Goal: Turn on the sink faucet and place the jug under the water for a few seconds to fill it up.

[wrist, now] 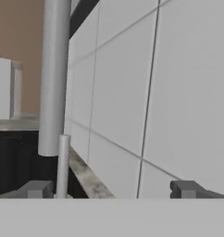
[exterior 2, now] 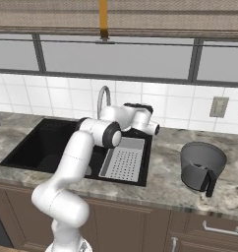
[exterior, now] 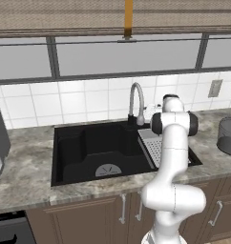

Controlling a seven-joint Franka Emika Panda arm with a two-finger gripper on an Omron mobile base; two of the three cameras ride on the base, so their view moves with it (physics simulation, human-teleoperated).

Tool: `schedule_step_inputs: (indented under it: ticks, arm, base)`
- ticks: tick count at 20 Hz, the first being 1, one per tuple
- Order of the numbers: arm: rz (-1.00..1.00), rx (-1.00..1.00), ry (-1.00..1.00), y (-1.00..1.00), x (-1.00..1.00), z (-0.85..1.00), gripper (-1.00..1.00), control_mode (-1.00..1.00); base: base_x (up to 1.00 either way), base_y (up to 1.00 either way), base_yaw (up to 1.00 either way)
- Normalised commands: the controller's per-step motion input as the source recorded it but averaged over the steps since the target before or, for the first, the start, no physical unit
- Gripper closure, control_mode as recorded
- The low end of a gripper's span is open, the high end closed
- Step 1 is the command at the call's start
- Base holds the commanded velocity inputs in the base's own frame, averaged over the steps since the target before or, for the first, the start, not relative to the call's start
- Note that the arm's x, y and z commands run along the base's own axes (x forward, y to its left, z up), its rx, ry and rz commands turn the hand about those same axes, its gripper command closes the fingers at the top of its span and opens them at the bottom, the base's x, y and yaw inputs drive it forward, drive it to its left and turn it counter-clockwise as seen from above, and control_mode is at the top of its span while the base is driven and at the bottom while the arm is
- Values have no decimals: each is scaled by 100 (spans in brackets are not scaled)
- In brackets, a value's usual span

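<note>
A: Where's the gripper?
B: I see its jaws spread wide, gripping nothing, prob. just beside the sink faucet.
A: Jug?
B: Upright on counter, right of sink.

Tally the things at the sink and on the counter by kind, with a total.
Faucet: 1
Sink: 1
Perforated tray: 1
Jug: 1
Grey appliance: 1
Total: 5
</note>
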Motion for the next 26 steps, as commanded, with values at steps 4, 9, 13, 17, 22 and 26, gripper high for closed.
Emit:
schedule_step_inputs:
  ticks: [4,9,13,17,22,26]
  arm:
    - [2,0,0,19,5,0,-100,-100]
    - [2,0,0,27,3,0,-100,-100]
    - [1,0,3,14,21,0,-100,-100]
    - [0,0,4,0,22,0,-100,-100]
    - [0,0,4,11,20,0,100,-100]
    - [-1,0,5,5,25,0,100,-100]
  base:
    - [0,0,0]
    - [0,0,0]
    - [0,0,0]
    - [0,0,0]
    - [0,0,0]
    - [0,0,0]
